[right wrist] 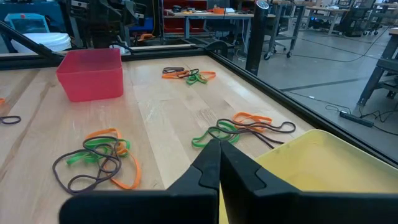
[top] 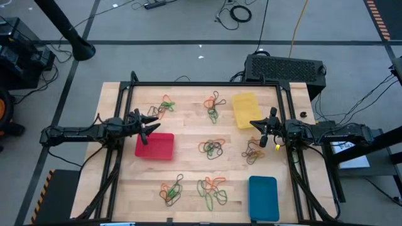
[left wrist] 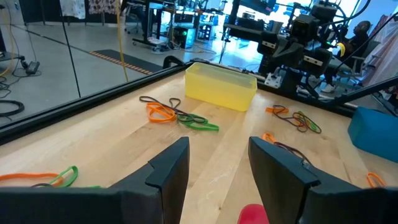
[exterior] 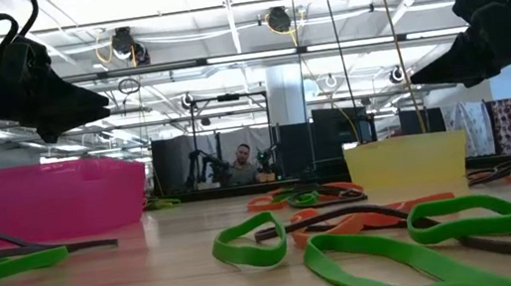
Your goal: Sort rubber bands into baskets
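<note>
The left pincer [top: 152, 126] hangs spread and empty just above the red basket [top: 155, 145]. The right pincer [top: 256, 125] is pressed together, empty, beside the yellow basket [top: 245, 108]. Bands [top: 211, 147] lie in clumps on the counter [top: 188, 182] between both pincers.

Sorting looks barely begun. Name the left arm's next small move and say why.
Probably lower the open left gripper toward the rubber band cluster just beyond it. It hovers over the red basket's edge, holding nothing, and bands lie in piles across the table. The right gripper, shut, waits by the yellow basket.
</note>
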Controlling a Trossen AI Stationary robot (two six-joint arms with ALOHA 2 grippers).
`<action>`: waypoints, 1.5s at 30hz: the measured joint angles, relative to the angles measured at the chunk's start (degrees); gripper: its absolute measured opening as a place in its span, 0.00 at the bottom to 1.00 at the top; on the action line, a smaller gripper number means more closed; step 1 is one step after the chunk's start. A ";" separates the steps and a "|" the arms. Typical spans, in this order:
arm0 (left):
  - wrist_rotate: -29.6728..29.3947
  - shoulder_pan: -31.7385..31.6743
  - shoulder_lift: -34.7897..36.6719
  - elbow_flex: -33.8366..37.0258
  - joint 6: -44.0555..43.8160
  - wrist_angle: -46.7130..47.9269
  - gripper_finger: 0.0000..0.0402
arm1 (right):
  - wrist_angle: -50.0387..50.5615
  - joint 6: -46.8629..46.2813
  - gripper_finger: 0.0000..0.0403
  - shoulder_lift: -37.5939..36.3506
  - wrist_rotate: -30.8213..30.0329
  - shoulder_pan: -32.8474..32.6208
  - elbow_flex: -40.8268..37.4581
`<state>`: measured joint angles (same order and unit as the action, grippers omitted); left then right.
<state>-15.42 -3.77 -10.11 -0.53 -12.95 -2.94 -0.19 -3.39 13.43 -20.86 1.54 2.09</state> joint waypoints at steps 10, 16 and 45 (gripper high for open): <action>0.04 -0.01 0.00 0.06 2.89 -2.13 0.43 | -3.49 -3.31 0.00 0.00 0.00 0.00 0.00; 0.51 0.04 0.00 0.06 -7.24 -2.29 0.43 | -11.72 -1.90 0.00 0.85 -0.04 0.00 0.00; 17.81 3.38 -17.60 -15.18 -3.60 -2.41 0.43 | -26.61 13.63 0.00 55.89 12.21 -7.71 32.60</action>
<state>2.39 -0.39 -27.71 -15.71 -16.55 -5.35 -26.80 10.24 69.32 -8.66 -6.17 34.70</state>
